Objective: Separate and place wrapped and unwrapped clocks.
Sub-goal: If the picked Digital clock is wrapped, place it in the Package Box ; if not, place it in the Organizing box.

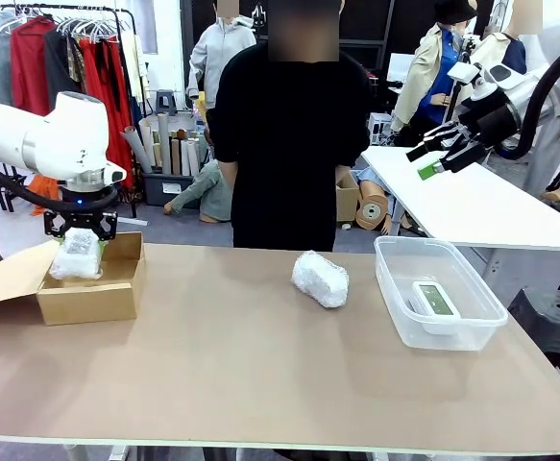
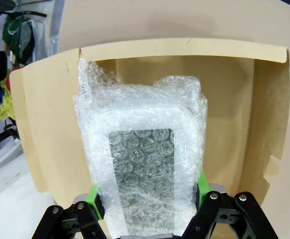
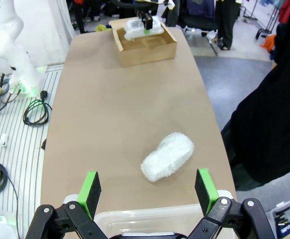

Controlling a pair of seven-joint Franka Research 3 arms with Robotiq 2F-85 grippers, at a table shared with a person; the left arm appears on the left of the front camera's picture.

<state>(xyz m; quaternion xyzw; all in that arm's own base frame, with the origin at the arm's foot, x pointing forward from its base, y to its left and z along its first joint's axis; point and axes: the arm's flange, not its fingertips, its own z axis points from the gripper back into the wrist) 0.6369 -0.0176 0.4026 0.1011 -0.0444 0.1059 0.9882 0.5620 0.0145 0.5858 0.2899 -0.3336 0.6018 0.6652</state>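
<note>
Brown table (image 1: 260, 384) up front, and plenty was already sorted on it. On the robot's right, the clear plastic bin (image 1: 391, 293) had the bare white clock (image 1: 435, 299) lying flat inside, screen up, its long axis running roughly near to far along the bin. By the look of it, that was the unwrapped side done!

Mid-table, the rounder wrapped bundle (image 1: 320, 279) sat on its own, well apart from both containers. It lay on a slant, one end toward the person and the other toward the bin. Nobody had hold of it, so I'd say that one was left to do.

Over on the left, the action: the left end effector (image 1: 79, 240) was pinching the flat wrapped bundle (image 1: 76, 259) between its green pads, right at the open cardboard box (image 1: 87, 305). From the wrist, the bundle's long axis ran straight out along the fingers, its far end pointing down into the box. Had it touched the floor of the box? Couldn't tell. Not yet released, anyway, so this placement looked about half done.

Farther back and high on the right, the right end effector (image 1: 426, 161) hung with its jaws spread wide, holding nothing. At the far edge the person (image 1: 289, 144) stood square to the table.
</note>
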